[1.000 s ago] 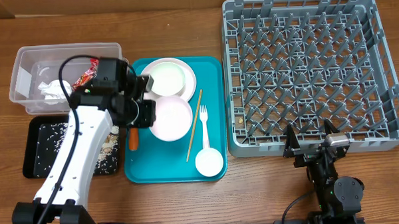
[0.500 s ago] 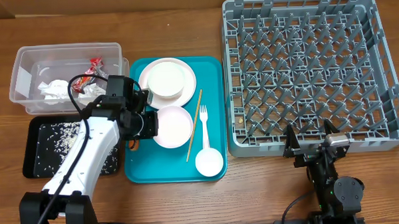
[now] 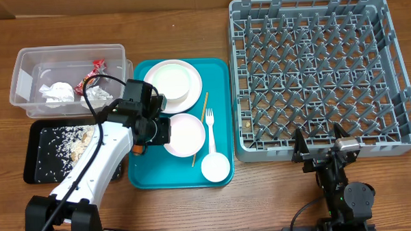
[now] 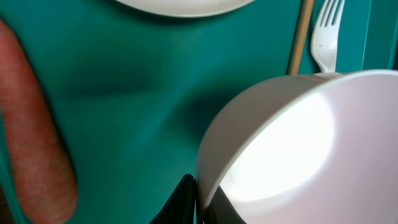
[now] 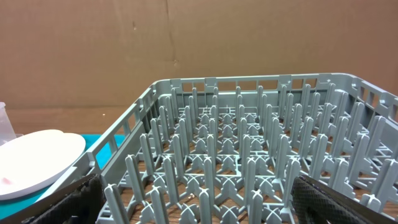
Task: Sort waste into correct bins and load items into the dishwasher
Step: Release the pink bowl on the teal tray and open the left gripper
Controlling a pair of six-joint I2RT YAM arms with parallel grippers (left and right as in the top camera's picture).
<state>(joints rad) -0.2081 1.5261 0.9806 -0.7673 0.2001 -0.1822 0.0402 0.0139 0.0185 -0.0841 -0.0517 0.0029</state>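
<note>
My left gripper is shut on the rim of the white bowl, holding it over the teal tray. The plate, chopstick, fork and cup lie on that tray. An orange carrot piece lies at the tray's left edge. Napkins and a red wrapper sit in the clear tub. Rice covers the black tray. My right gripper stands open at the grey dish rack's front edge.
The tub and black tray stand one behind the other left of the teal tray. The dish rack fills the right half of the table. My left arm crosses above the black tray's right end. A cardboard wall rises behind the rack.
My left arm has carried the bowl to the right and toward the front of the teal tray, uncovering the tub's contents. The right arm has not moved.
</note>
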